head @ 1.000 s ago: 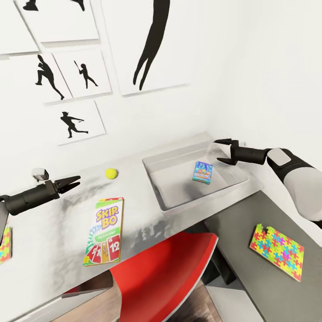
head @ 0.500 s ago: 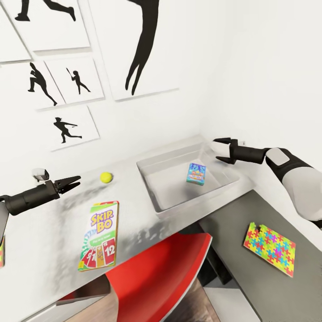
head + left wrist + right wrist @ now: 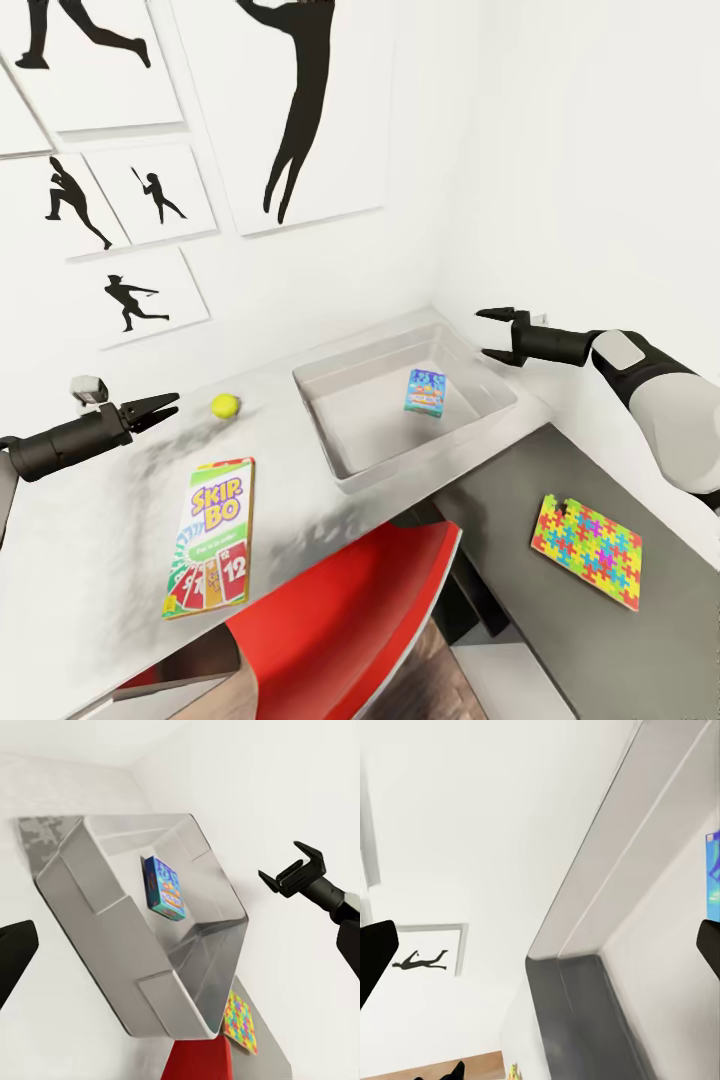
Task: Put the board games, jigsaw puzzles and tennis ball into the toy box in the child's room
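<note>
The flat green-yellow-red "Skip-Bo" board game box lies on the pale grey bench, near its front edge and well apart from the shallow light-grey toy box. I judge this box light and stiff but very thin, so you should take it by a long edge, perhaps after sliding it a little over the bench border. The small yellow-green tennis ball rests between your left gripper and the toy box; it will roll easily, so close on its middle from above. The small blue board game with cartoon art already lies on the floor of the toy box. One multicoloured jigsaw puzzle square lies on the lower dark-grey section; it looks thin and hard to lift.

Your left gripper hovers over the bench with its fingers spread wide, holding nothing. Your right gripper is spread wide and empty, above the far corner of the toy box. A red chair stands under the bench, and silhouette pictures hang on the white wall
</note>
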Robot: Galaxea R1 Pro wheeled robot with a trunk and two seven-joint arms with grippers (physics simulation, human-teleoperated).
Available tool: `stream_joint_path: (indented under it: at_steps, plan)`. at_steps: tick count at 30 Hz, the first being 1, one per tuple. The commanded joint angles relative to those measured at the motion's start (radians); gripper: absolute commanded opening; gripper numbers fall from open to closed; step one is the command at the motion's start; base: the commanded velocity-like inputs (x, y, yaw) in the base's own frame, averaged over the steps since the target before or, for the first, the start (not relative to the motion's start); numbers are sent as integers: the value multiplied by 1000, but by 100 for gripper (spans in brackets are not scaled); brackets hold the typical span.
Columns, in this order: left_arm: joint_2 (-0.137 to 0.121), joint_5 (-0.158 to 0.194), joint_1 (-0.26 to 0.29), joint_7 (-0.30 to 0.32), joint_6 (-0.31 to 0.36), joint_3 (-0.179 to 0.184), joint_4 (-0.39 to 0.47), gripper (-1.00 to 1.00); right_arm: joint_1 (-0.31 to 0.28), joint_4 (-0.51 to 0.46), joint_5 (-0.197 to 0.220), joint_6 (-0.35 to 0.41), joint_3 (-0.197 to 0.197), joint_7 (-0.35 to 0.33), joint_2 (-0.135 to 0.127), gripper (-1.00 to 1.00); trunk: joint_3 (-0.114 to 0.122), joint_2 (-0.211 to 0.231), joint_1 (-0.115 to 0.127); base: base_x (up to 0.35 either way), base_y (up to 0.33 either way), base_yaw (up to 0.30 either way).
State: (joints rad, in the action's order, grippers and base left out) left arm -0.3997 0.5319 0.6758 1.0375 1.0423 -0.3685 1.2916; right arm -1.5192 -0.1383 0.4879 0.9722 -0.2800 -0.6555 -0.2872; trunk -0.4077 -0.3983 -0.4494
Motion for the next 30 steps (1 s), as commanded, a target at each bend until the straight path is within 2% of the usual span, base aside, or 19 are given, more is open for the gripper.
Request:
stream_joint_path:
  at_steps: [1, 20, 30]
  plan:
    - [0, -2, 1, 4, 4, -1, 0, 100, -1, 0, -8, 3, -6, -4, 0, 100, 0, -2, -1, 0, 0, -99]
    - [-1, 0, 1, 6, 4, -3, 0, 100, -1, 0, -9, -1, -4, -3, 2, 100, 29, -2, -1, -114, 1, -99]
    - [-1, 0, 1, 6, 4, -3, 1, 100, -1, 0, -9, -1, -3, -2, 2, 100, 44, -2, -1, -164, 92, -106]
